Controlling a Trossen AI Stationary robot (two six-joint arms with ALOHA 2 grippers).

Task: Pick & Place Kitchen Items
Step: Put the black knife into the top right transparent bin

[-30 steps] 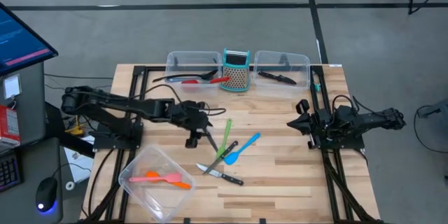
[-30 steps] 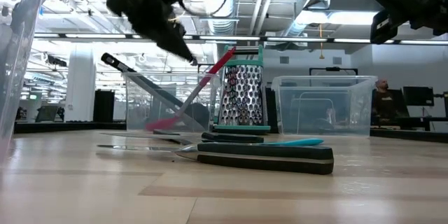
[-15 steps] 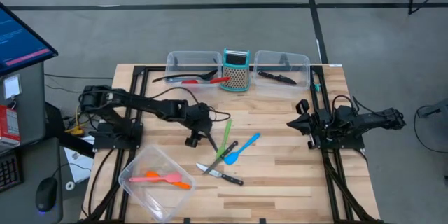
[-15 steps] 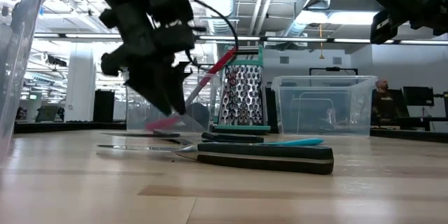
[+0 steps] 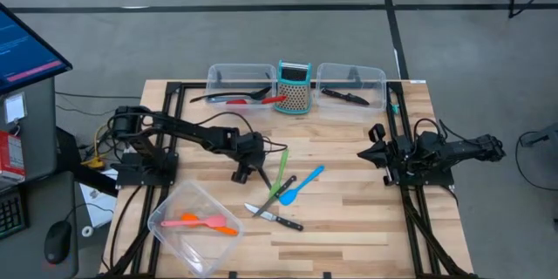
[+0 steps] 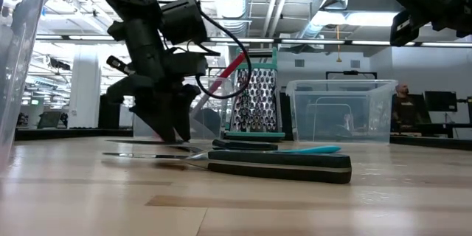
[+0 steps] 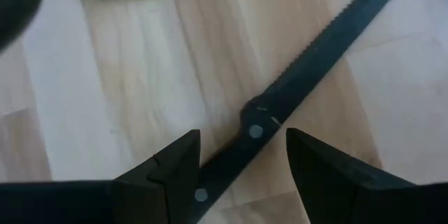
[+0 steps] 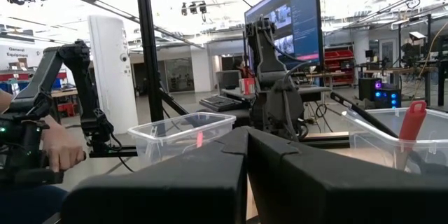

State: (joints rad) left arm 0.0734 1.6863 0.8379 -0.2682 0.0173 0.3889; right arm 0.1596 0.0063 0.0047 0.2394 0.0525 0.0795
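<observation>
At mid-bench our left hand [image 7: 241, 164] hangs open astride a knife [image 7: 280, 108], fingers either side of its handle. Its long axis crosses the gap, so we judge closing next. Our right hand [image 8: 245, 143] waits shut, well apart.

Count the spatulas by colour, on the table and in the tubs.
green spatula: 1
blue spatula: 1
orange spatula: 1
pink spatula: 1
red spatula: 1
Total: at least 5
</observation>
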